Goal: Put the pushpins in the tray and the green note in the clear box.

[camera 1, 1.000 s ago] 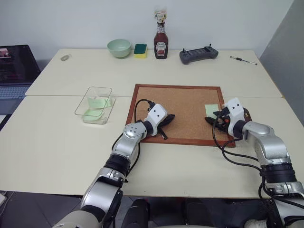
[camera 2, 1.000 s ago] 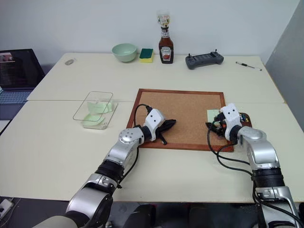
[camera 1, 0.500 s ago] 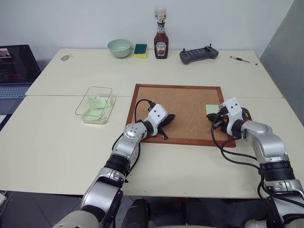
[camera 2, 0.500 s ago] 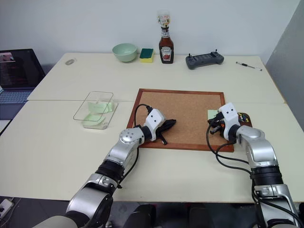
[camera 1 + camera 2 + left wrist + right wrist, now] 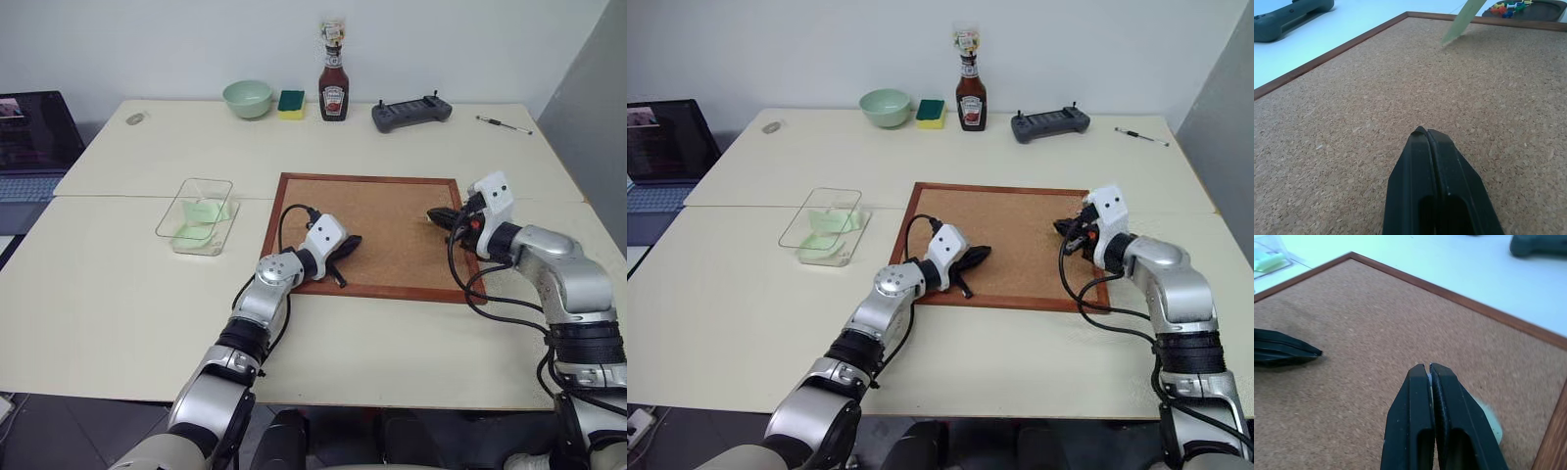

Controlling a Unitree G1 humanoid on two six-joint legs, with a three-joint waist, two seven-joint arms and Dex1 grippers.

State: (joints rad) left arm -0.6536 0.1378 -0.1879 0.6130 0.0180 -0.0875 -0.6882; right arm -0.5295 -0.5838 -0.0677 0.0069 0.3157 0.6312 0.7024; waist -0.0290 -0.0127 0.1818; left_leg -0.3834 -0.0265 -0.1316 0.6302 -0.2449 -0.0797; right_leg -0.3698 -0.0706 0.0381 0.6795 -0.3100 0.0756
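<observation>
Right gripper [image 5: 438,214] is pinching shut on the green note [image 5: 1463,20], holding it above the right side of the corkboard [image 5: 382,211]. Left gripper [image 5: 351,242] is sitting closed, empty, tips hovering just above the cork.

Note is looking feather-light and limp, likely sagging and fluttering. An edge pinch is working, but it is probably needing slow carrying to the clear box [image 5: 208,181], well apart to the left.

Left wrist view is showing the slip hanging tilted in the air, plus the dark tray [image 5: 1542,6] with coloured pushpins [image 5: 1507,7] lying in it. Head views are hiding both behind the right arm. Right wrist view is catching pale green under the fingers.
</observation>
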